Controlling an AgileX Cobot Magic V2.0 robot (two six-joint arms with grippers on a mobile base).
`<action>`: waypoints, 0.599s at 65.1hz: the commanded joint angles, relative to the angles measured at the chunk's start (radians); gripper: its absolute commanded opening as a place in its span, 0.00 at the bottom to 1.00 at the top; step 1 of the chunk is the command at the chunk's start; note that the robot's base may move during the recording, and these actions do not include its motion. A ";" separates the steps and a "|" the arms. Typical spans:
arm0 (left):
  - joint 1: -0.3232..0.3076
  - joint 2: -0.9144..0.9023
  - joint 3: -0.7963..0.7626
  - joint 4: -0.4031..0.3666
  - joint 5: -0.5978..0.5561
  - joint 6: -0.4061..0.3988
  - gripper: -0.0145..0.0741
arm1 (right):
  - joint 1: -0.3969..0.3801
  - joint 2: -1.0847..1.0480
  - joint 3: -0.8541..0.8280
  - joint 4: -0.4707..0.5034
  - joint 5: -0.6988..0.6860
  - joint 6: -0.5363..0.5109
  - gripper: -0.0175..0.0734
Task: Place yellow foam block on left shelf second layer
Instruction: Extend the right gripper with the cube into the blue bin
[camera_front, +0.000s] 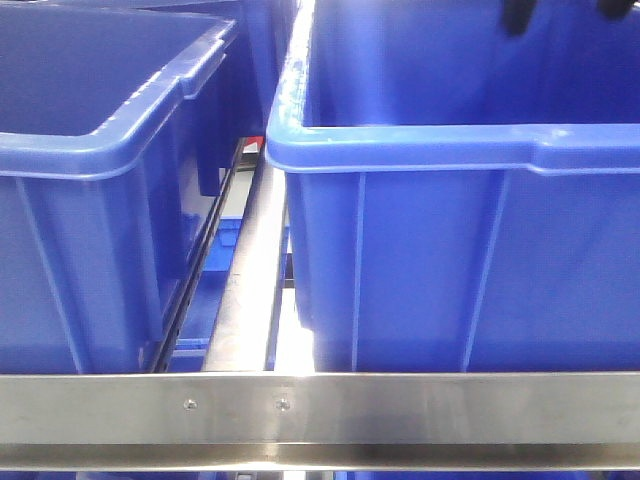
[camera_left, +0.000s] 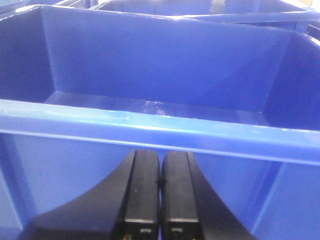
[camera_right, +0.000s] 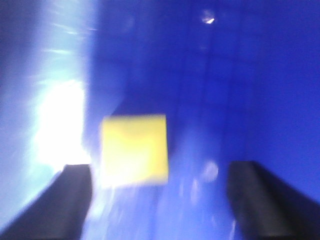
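The yellow foam block (camera_right: 135, 148) shows only in the blurred right wrist view, lying on the blue floor of a bin. My right gripper (camera_right: 161, 175) is open above it, its two dark fingers (camera_right: 75, 200) wide apart, the block just ahead of them and nearer the left finger. My left gripper (camera_left: 160, 180) is shut and empty, its two black fingers (camera_left: 142, 190) pressed together just below the near rim of a blue bin (camera_left: 160, 130). In the front view only two dark finger tips (camera_front: 517, 15) show at the top edge, inside the right bin.
Two large blue plastic bins stand side by side, the left one (camera_front: 90, 150) and the right one (camera_front: 450, 150), on a steel shelf frame (camera_front: 320, 405) with an upright rail (camera_front: 250, 270) between them. More blue bins stand behind.
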 joint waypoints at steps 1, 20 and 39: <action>-0.006 0.008 0.026 -0.002 -0.088 -0.004 0.32 | 0.028 -0.122 0.049 -0.009 -0.069 -0.007 0.51; -0.006 0.008 0.026 -0.002 -0.088 -0.004 0.32 | 0.110 -0.449 0.432 -0.004 -0.287 -0.007 0.25; -0.006 0.008 0.026 -0.002 -0.082 -0.004 0.32 | 0.120 -0.865 0.774 0.012 -0.490 -0.007 0.25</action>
